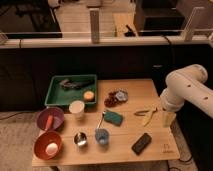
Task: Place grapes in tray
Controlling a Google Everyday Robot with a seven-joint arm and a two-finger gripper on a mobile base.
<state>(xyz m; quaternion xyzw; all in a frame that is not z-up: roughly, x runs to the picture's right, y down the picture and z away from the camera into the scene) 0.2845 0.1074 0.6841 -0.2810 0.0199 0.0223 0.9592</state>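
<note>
A bunch of dark red grapes (110,100) lies on the wooden table (125,152), right of the green tray (54,91) and apart from it. A small grey-blue object (121,94) sits beside the grapes. The tray holds a dark object (70,84) and an orange fruit (89,95). My white arm (187,87) comes in from the right. My gripper (167,118) hangs at the table's right edge, well right of the grapes and away from the tray.
On the table stand a white cup (76,108), a purple bowl (50,119), an orange bowl (48,145), a metal cup (80,139) and a blue cup (101,136). A green sponge (113,117), a yellowish item (146,115) and a black object (141,143) lie there too.
</note>
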